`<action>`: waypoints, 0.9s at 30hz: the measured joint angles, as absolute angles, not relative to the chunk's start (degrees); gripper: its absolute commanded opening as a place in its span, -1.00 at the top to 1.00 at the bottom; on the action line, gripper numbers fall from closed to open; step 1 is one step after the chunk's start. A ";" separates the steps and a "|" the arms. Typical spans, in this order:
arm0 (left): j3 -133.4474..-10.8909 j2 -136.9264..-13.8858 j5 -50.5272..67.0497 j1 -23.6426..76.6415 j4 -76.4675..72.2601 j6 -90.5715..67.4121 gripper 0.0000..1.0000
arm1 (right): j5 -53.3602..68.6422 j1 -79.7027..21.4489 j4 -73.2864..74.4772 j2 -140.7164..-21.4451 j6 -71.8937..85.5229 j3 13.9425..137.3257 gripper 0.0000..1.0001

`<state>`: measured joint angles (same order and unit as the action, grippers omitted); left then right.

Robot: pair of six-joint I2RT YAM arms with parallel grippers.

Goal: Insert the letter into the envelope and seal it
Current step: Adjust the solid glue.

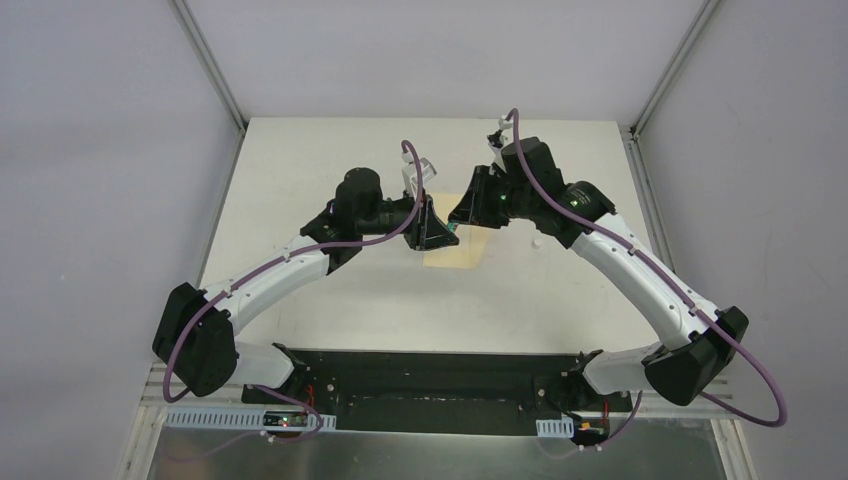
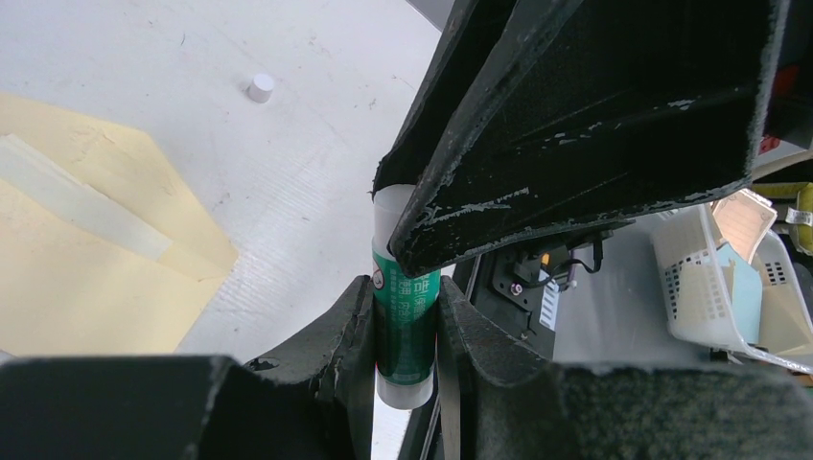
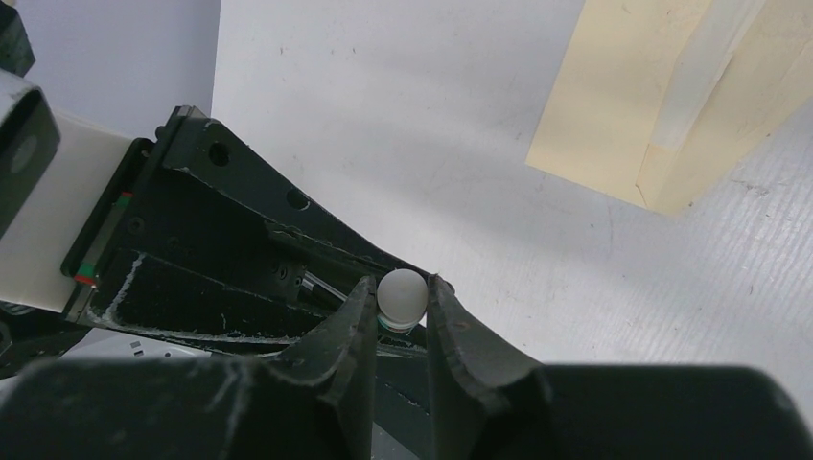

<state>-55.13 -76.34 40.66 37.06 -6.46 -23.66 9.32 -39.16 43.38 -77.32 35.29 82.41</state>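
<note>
The left gripper is closed on the green body of a white-green glue tube. The right gripper is closed on the tube's white round end, above the table. The envelope lies flat on the table below them, flap open, with a paler strip at its mouth; I cannot tell if that is the letter.

Looks like a robotics lab cell: white table boxed in by pale panels at 9, 12 and 3 o'clock on aluminium posts, black base plate and slotted cable ducts at 6 o'clock, purple cables looping at 4 and 8 o'clock.
</note>
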 measured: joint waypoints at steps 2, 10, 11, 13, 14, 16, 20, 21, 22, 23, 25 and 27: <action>-55.13 -76.34 40.71 37.06 -6.39 -23.44 1.00 | 9.30 -39.18 43.51 -77.32 35.29 82.41 0.85; -55.13 -76.34 40.88 37.06 -6.31 -23.05 1.00 | 9.30 -39.22 43.68 -77.32 35.31 82.41 0.79; -55.13 -76.34 40.88 37.06 -6.31 -22.98 1.00 | 9.30 -39.22 43.70 -77.32 35.31 82.41 0.79; -55.16 -76.34 40.93 37.06 -6.26 -22.87 1.00 | 9.30 -39.22 43.79 -77.32 35.38 82.41 0.78; -55.16 -76.34 40.97 37.06 -6.20 -22.83 1.00 | 9.30 -39.22 43.88 -77.32 35.44 82.43 0.77; -55.16 -76.34 41.08 37.06 -6.13 -22.65 1.00 | 9.30 -39.27 44.16 -77.32 35.51 82.61 0.76; -55.16 -76.34 41.17 37.06 -6.04 -22.02 1.00 | 9.28 -39.27 44.45 -77.32 35.53 82.72 0.75; -55.16 -76.34 41.21 37.06 -6.02 -21.85 1.00 | 9.28 -39.27 44.47 -77.32 35.55 82.72 0.75; -55.16 -76.34 41.30 37.06 -6.02 -21.69 1.00 | 9.28 -39.27 44.47 -77.32 35.55 82.72 0.75; -55.16 -76.34 41.43 37.06 -6.02 -21.61 1.00 | 9.30 -39.29 44.49 -77.32 35.55 82.72 0.75; -55.16 -76.34 41.63 37.06 -5.98 -21.50 1.00 | 9.30 -39.33 44.53 -77.32 35.57 82.72 0.75; -55.18 -76.34 41.82 37.06 -5.96 -21.41 1.00 | 9.30 -39.42 44.66 -77.32 35.59 82.72 0.74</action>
<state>-55.18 -76.34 41.82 37.06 -5.96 -21.41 9.30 -39.42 44.66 -77.32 35.59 82.72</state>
